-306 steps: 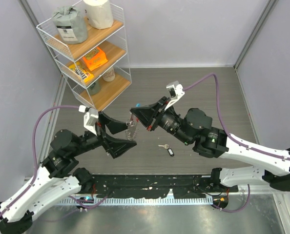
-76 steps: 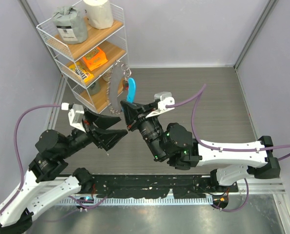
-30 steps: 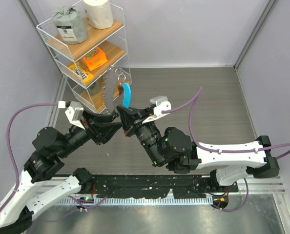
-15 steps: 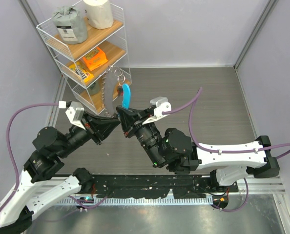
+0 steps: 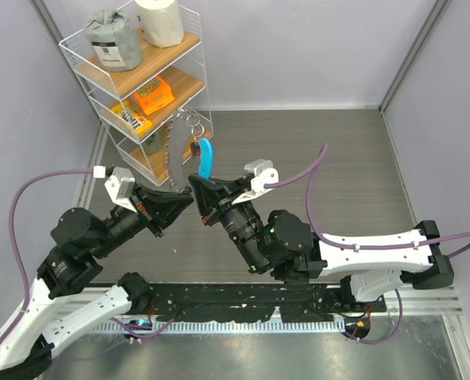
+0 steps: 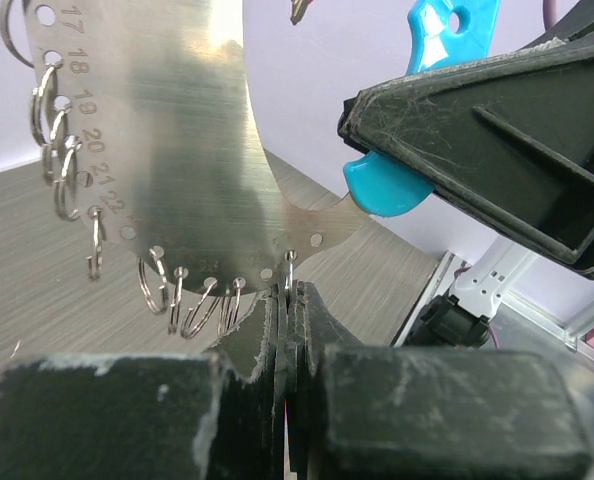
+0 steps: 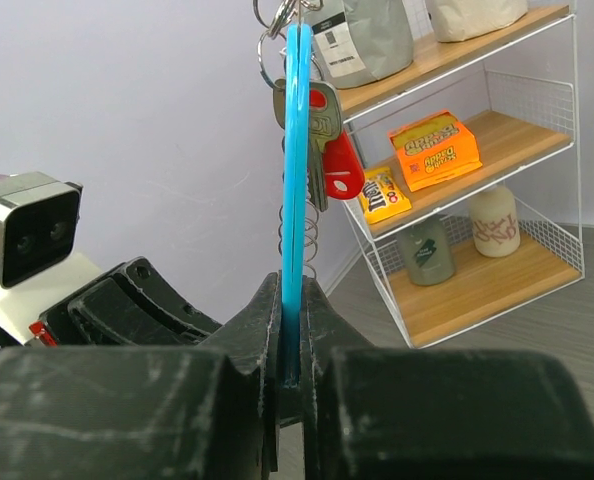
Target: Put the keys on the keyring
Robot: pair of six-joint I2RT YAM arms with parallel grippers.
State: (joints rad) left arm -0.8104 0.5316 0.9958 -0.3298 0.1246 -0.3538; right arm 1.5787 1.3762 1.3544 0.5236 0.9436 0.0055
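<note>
From above we see the left end effector [image 5: 184, 197] and right end effector [image 5: 194, 187] tip to tip, with the toothed silvery metal plate [image 5: 174, 157] at their 11 o'clock and the bright blue curved plastic tag [image 5: 206, 157] at 1.

Left wrist: its jaws pinch the plate's ringed edge.

Right wrist: its jaws clamp the blue tag, and a small red tag [image 7: 343, 168] hangs at its 3 o'clock.

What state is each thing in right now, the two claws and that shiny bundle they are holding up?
Curved silvery metal plate with numbered holes: held aloft.
Small wire rings: hanging from its holes.
Bright blue plastic tag: upright, clamped.
Red tag: dangling beside it.
Left gripper: shut, apparently on one ring at the plate's lower edge.
Right gripper: shut on the blue tag.
</note>
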